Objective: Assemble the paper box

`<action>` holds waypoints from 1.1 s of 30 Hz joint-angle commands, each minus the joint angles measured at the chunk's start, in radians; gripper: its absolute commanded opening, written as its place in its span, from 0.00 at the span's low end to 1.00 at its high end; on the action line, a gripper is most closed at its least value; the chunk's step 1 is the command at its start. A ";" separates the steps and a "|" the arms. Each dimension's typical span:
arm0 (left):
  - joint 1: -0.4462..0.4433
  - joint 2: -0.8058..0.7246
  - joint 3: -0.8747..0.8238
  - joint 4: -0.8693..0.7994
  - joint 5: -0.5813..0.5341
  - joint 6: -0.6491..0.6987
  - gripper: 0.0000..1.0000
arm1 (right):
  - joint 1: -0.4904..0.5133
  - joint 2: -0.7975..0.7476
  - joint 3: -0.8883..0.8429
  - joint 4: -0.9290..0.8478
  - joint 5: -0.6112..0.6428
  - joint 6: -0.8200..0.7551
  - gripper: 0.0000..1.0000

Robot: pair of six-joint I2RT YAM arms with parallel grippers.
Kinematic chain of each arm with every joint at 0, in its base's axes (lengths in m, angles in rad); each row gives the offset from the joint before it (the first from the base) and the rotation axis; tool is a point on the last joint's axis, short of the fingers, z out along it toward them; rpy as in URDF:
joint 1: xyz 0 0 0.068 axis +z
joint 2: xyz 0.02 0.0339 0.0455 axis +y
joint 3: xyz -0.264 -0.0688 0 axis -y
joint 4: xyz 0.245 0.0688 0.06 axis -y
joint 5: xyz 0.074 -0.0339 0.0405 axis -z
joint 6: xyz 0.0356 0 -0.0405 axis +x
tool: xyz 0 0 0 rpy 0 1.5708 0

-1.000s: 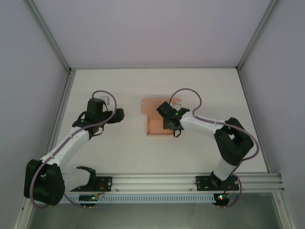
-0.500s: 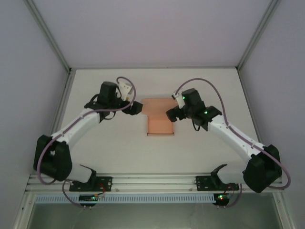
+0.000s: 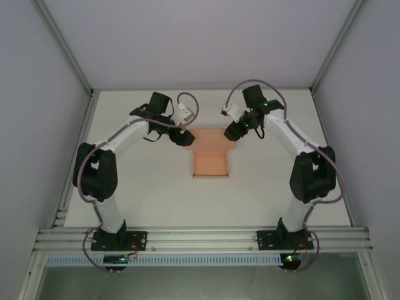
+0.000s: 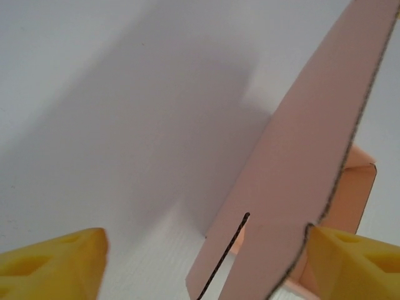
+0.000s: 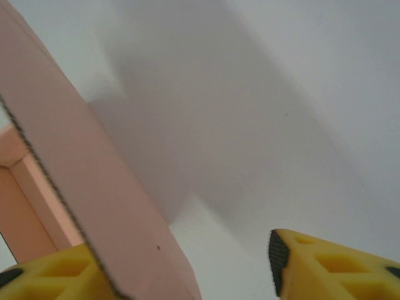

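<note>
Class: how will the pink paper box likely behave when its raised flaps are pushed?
Probably light: the paper box is thin card. Its raised flap shows a fluted-looking edge, so likely stiff across the panel, bending mainly at creases. Unweighted on the table, it may slide.

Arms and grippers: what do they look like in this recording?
The left arm and right arm each have white links, black joints and a looping mauve cable. A small green light glows near the right wrist. The left gripper and right gripper have yellow fingertips with moulded recesses.
</note>
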 commanded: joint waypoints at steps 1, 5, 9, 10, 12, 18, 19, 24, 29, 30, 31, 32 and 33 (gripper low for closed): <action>-0.010 0.028 0.062 -0.087 0.058 0.076 0.69 | -0.009 0.026 0.043 -0.125 -0.072 -0.075 0.56; -0.018 0.038 0.076 -0.100 0.039 0.082 0.43 | -0.013 0.043 0.033 -0.136 -0.053 -0.082 0.54; -0.023 0.039 0.075 -0.107 0.032 0.095 0.40 | -0.017 0.055 0.026 -0.143 -0.049 -0.095 0.46; -0.026 0.041 0.077 -0.112 0.027 0.099 0.39 | -0.016 0.058 0.026 -0.142 -0.045 -0.098 0.43; -0.032 0.045 0.080 -0.123 0.017 0.104 0.38 | -0.015 0.058 0.020 -0.140 -0.042 -0.103 0.39; -0.050 0.045 0.080 -0.128 -0.041 0.096 0.13 | -0.012 0.043 -0.008 -0.116 -0.038 -0.105 0.26; -0.056 0.043 0.079 -0.124 -0.057 0.088 0.07 | -0.011 0.040 -0.009 -0.115 -0.037 -0.103 0.22; -0.080 0.015 0.062 -0.052 -0.198 0.003 0.00 | 0.003 -0.015 -0.045 -0.059 -0.002 -0.053 0.12; -0.101 -0.010 0.092 -0.013 -0.391 -0.178 0.00 | 0.031 -0.091 -0.087 0.084 0.126 0.177 0.03; -0.105 -0.015 0.099 0.010 -0.433 -0.220 0.00 | 0.042 -0.103 -0.093 0.118 0.163 0.253 0.03; -0.111 -0.021 0.099 0.028 -0.462 -0.260 0.00 | 0.050 -0.114 -0.100 0.150 0.188 0.332 0.02; -0.116 -0.026 0.102 0.036 -0.482 -0.300 0.00 | 0.059 -0.123 -0.107 0.191 0.217 0.433 0.03; -0.121 -0.031 0.101 0.052 -0.501 -0.342 0.00 | 0.064 -0.131 -0.117 0.236 0.243 0.530 0.03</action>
